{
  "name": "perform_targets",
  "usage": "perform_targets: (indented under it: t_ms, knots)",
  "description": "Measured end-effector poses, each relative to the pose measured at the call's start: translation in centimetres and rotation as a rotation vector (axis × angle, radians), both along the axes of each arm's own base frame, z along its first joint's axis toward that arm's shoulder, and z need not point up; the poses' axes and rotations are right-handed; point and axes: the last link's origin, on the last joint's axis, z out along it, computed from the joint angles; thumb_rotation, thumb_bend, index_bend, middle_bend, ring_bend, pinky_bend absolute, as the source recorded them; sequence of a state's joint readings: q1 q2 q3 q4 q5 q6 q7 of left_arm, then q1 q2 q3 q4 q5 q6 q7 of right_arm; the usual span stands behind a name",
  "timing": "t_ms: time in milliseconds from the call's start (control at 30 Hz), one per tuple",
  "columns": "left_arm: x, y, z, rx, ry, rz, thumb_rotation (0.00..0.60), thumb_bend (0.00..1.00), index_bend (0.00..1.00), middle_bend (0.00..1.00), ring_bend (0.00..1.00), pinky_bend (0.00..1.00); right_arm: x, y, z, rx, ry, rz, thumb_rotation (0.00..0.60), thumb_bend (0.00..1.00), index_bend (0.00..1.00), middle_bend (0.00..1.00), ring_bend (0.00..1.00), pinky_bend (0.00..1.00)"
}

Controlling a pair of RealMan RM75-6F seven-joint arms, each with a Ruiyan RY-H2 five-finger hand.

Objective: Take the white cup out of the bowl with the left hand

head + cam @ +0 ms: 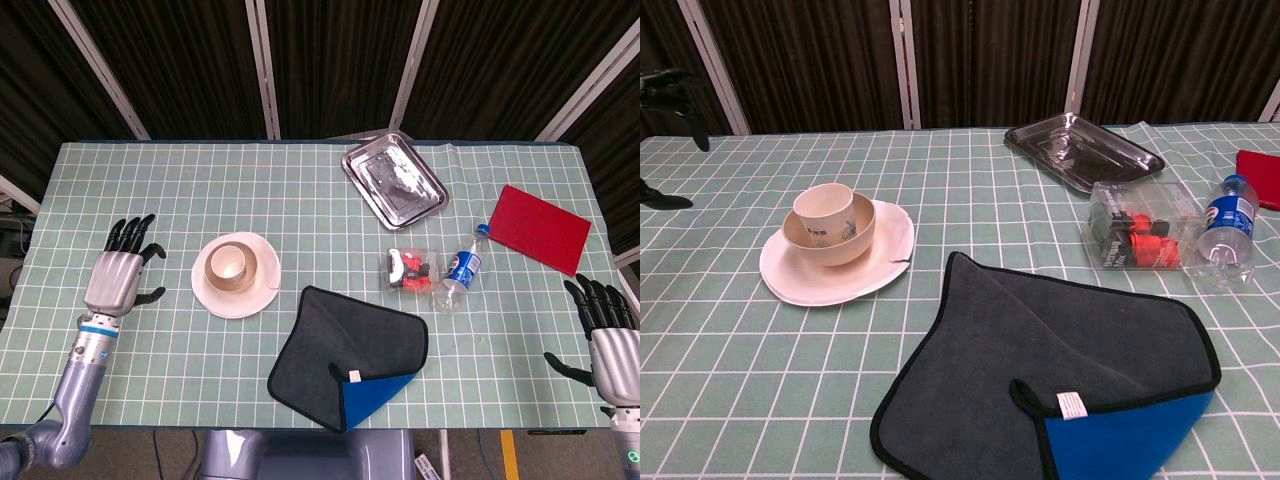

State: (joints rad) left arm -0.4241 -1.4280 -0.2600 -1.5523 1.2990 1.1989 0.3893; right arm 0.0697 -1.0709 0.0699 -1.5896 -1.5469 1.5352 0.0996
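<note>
The white cup (229,263) (824,211) stands upright inside a tan bowl (244,276) (857,236), which rests on a white plate (262,292) (810,283) at the table's left. My left hand (118,274) (668,95) hovers left of the plate with its fingers spread, holding nothing and apart from the cup. At the table's right edge my right hand (608,340) is open with its fingers apart; it does not show in the chest view.
A grey and blue cloth (345,355) (1060,375) lies at the front centre. A clear box with red parts (410,268) (1138,238) and a plastic bottle (459,267) (1225,232) lie to the right. A metal tray (394,180) (1082,149) sits at the back, a red book (539,228) at far right.
</note>
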Motion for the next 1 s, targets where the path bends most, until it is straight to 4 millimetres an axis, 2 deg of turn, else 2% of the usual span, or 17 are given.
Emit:
perform_targets:
  t_ms: [233,767,833,1000]
  knots:
    - [2.3,2.7,-3.5,-0.049,0.052,-0.007,0.6,0.22,0.48,0.0,0.0,0.0,-0.3,-0.2,0.5,-0.003,-0.02,-0.009,0.6,0.04,0.04,0.0,0.0,0.0]
    - [4.7,4.4,-8.7,-0.151,0.071,0.002,0.6,0.32,0.53,0.0,0.0,0.0,-0.5,-0.3,1.0,-0.009,-0.054,-0.012,0.6,0.04,0.04,0.0,0.0,0.0]
    - [4.9,4.5,-9.1,-0.153,0.078,0.0,0.6,0.36,0.54,0.0,0.0,0.0,-0.5,-0.3,1.1,-0.01,-0.059,-0.012,0.6,0.04,0.04,0.0,0.0,0.0]
    - [5.1,4.7,-9.7,-0.155,0.086,-0.001,0.6,0.52,0.57,0.0,0.0,0.0,-0.5,-0.3,1.1,-0.007,-0.065,-0.008,0.6,0.04,0.04,0.0,0.0,0.0]
